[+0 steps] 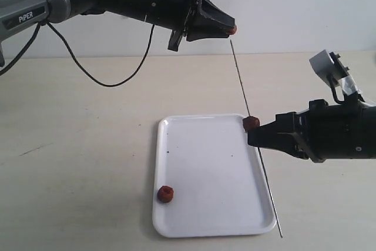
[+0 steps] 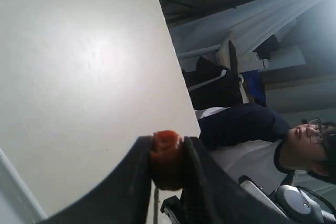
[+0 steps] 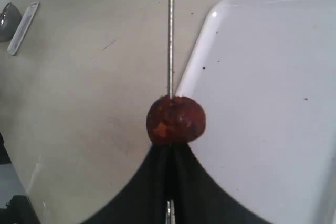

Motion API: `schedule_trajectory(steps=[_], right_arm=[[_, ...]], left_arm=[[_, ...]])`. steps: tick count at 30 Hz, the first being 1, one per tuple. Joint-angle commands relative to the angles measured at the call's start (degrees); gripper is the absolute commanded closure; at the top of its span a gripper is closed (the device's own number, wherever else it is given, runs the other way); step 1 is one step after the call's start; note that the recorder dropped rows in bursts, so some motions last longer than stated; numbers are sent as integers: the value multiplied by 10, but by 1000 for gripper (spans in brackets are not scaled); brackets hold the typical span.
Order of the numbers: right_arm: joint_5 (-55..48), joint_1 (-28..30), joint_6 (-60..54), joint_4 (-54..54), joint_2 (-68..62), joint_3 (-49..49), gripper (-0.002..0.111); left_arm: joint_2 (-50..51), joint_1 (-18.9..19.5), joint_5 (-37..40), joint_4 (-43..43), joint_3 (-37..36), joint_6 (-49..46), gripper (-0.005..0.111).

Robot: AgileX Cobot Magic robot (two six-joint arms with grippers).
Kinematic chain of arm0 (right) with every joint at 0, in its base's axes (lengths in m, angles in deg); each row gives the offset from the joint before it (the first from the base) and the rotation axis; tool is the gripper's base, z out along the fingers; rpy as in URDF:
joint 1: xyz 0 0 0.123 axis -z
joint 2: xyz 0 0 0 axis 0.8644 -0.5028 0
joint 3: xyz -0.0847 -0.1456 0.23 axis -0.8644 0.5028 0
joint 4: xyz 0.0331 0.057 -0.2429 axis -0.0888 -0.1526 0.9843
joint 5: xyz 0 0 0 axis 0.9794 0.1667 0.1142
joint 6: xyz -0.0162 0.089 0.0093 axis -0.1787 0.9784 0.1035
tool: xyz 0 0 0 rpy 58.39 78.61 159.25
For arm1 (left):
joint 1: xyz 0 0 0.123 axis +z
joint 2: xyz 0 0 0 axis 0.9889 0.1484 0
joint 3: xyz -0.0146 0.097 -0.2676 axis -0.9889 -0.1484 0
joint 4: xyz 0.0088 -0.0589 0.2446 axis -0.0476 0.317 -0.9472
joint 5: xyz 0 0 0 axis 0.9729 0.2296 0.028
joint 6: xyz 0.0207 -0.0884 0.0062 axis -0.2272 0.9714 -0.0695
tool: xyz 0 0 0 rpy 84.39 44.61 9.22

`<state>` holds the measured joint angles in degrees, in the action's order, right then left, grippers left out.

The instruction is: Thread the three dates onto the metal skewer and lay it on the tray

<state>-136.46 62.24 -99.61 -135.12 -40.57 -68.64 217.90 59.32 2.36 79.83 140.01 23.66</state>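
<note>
The left arm reaches in from the upper left, stretched nearly level high above the table (image 1: 88,145). Its left pincer (image 1: 229,27) is clenched on the held date (image 1: 233,29), which the left wrist view shows squeezed between the two dark fingers (image 2: 137,179).

The right arm comes in low from the right, also almost level, and the picture's edge cuts off all but its end. Its right pincer (image 1: 251,136) is clamped on the metal skewer (image 1: 241,80), which slants from just under the held date down past the right rim of the tray (image 1: 205,157) to beyond the tray's near right corner. The threaded date (image 1: 251,123) sits on the rod, touching the tips of the right pincer on their upper side. The loose date (image 1: 166,193) lies on the tray near its front left corner.

The stretch of rod inside the right pincer is hidden. The rod's top end fades against the pale wall, so it cannot be told whether it touches the held date. Nor is it clear whether the lower tip rests on the table.
</note>
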Motion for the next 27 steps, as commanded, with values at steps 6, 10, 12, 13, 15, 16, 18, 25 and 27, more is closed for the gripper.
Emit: schedule_trajectory(steps=[6,10,12,13,15,16,18,25,27], right_arm=[[0,2,-15,-7,5,3,108],[0,2,-15,-7,5,3,108],[0,2,-15,-7,5,3,108],[0,2,-16,-7,5,3,108],[0,2,-16,-7,5,3,108],[0,2,-16,-7,5,3,108],[0,2,-16,-7,5,3,108],[2,2,-17,-7,5,3,108],[2,2,-18,-4,5,3,108]], left_arm=[[-8,-18,2,3,-1,-25,86],[-8,-19,2,3,-1,-36,86],[-8,-19,2,-1,-1,-37,86],[-8,-19,2,-8,-1,-37,86],[-8,-19,2,-21,-1,-37,86],[-8,-19,2,-30,-1,-37,86],[-8,-19,2,-39,-1,-37,86],[-8,-18,2,-40,-1,-37,86],[-8,-18,2,-40,-1,-37,86]])
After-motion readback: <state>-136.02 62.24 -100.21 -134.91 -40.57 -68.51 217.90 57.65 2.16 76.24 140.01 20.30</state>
